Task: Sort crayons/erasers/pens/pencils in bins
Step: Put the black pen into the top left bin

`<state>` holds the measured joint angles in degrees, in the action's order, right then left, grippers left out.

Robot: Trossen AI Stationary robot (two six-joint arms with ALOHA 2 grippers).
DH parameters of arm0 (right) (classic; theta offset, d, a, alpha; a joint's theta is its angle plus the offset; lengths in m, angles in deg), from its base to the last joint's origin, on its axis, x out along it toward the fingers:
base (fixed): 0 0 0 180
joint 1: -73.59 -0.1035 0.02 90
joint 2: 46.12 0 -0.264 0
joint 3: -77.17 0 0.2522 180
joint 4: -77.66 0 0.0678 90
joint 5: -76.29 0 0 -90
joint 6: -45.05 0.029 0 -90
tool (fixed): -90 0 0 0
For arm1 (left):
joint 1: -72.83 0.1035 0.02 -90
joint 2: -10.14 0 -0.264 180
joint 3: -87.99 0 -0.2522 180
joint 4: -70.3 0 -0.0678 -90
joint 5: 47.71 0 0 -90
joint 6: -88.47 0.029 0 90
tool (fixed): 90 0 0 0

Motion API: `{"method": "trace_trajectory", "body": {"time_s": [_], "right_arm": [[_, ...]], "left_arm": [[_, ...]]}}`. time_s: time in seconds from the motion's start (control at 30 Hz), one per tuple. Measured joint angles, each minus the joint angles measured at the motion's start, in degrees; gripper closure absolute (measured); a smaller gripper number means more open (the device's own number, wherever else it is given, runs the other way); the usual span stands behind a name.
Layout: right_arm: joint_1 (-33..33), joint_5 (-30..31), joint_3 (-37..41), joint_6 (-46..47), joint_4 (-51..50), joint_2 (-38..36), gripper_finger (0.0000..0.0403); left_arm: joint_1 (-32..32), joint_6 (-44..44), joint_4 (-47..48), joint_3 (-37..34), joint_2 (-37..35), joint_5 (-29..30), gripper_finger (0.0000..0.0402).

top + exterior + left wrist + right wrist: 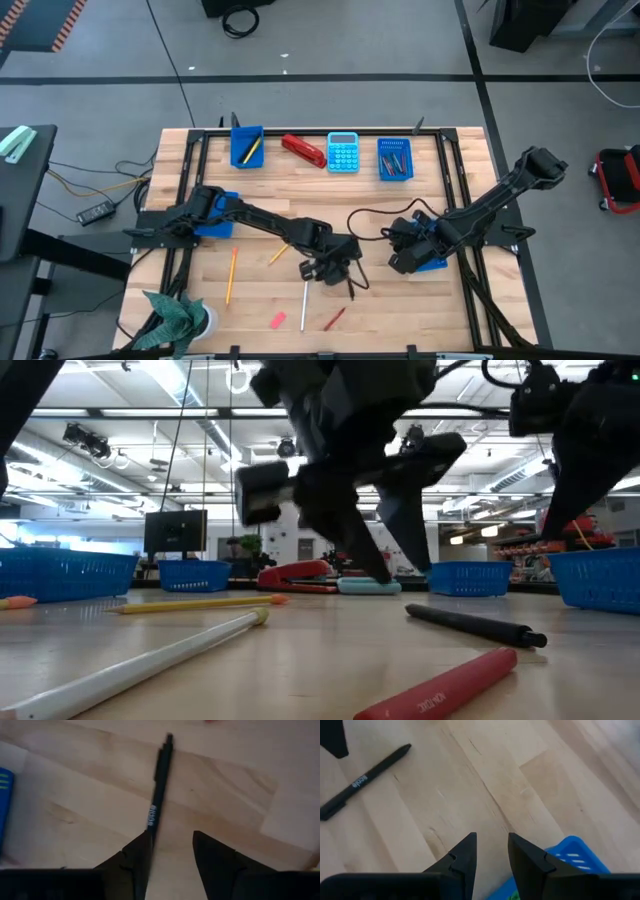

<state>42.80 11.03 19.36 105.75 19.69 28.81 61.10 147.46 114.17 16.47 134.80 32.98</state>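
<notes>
A black pen lies flat on the wooden table near the middle. My left gripper hovers over it, open, with nothing between its fingers. In the left wrist view the pen's near end passes behind one finger. The pen also shows in the low view, with my left gripper behind it. My right gripper is open and empty over bare wood, beside a blue bin at the table's right. The pen lies farther off in that view.
A white pencil, two orange pencils, a red crayon and a pink eraser lie near the front. At the back stand two blue bins, a red stapler and a calculator.
</notes>
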Motion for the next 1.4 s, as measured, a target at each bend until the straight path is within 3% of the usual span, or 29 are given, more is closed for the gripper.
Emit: {"method": "trace_trajectory", "body": {"time_s": [0.4, 0.57, 1.2, 1.3, 1.4], "right_arm": [[-1.88, 5.41, -3.98, 6.65, -4.33, -8.48, 0.0285], [-4.77, 9.64, -3.96, 7.43, -4.38, -10.61, 0.0285], [-6.49, 11.3, -3.89, 7.65, -5.13, -10.51, 0.0285], [-6.5, 11.26, -3.89, 7.65, -5.16, -10.52, 0.0285], [-6.54, 10.4, -3.89, 7.66, -5.25, -10.53, 0.0285]], "left_arm": [[0.18, -2.69, 14.23, 16.01, 8.29, 0.06, 0.0261], [0.2, -0.91, 14.28, 19.27, 11.15, 0.19, 0.0272], [0.11, 1.56, 14.11, 18.08, 12.82, 0.76, 0.0287], [0.22, -3.72, 12.8, 17.98, 11.0, 1.21, 0.029], [0.26, -15.39, 10.09, 18.2, 9.35, 1.55, 0.0291]]}}
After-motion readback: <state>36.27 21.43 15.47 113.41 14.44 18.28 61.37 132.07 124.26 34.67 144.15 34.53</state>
